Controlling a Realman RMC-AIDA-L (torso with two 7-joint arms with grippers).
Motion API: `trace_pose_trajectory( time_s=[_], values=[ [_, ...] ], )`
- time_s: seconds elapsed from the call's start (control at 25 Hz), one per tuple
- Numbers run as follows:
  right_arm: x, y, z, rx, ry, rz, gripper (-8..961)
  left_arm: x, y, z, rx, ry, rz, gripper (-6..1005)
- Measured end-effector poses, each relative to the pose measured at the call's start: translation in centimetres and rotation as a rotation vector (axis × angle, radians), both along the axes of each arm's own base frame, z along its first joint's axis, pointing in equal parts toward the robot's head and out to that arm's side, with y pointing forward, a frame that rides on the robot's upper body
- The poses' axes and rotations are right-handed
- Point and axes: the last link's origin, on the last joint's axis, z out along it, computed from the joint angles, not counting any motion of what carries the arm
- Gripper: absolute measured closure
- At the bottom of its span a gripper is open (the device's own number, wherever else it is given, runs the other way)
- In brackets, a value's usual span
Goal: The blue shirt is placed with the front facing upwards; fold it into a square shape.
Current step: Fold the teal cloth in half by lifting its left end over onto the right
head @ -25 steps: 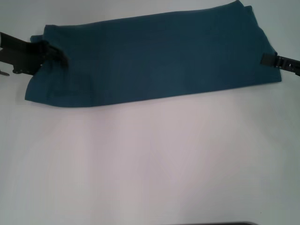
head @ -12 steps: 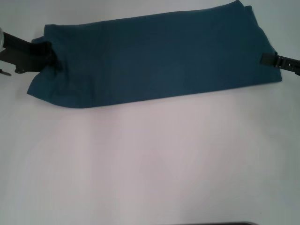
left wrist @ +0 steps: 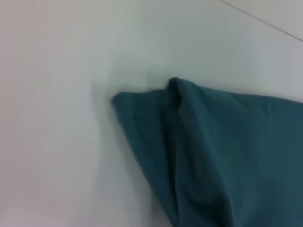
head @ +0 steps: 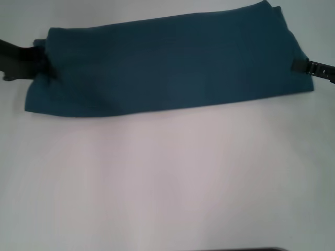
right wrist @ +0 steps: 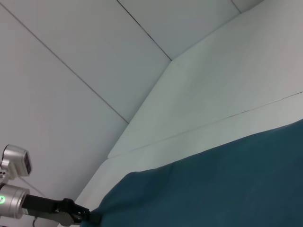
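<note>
On table's (head: 157, 183) far half — blue shirt (head: 172, 63) lies as long folded band | left gripper (head: 42, 65) at one short end, right gripper (head: 301, 65) opposite — grip state: cannot tell | remaining: fold ends inward to square.

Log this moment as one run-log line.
blue shirt: folded band on table | left hand: at its left end | right hand: at its right end

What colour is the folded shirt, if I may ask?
Plain dark teal-blue shirt; head view shows it best.
</note>
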Motion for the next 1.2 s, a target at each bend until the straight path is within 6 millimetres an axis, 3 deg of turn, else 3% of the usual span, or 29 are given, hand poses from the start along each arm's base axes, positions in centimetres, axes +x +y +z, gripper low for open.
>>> trace_pose_trajectory(
  time_s=[0.48,0.76,0.92,1.2],
  values=[
    [0.1,0.1,0.2,0.007,0.007,-0.014,96,-3.2,-0.5,4.6,0.069,0.099,0.089,931],
    [0.2,0.1,0.2,0.009,0.003,-0.019,97,-3.5,-0.4,6.0,0.091,0.155,0.107,932],
    [0.3,0.0,0.2,0.006,0.002,-0.02,98,-2.4,-0.7,5.8,0.06,0.122,0.097,932],
    [0.5,-0.1,-0.1,-0.02,-0.028,-0.023,100,2.3,-1.1,4.7,-0.024,-0.051,0.022,931]
  ],
)
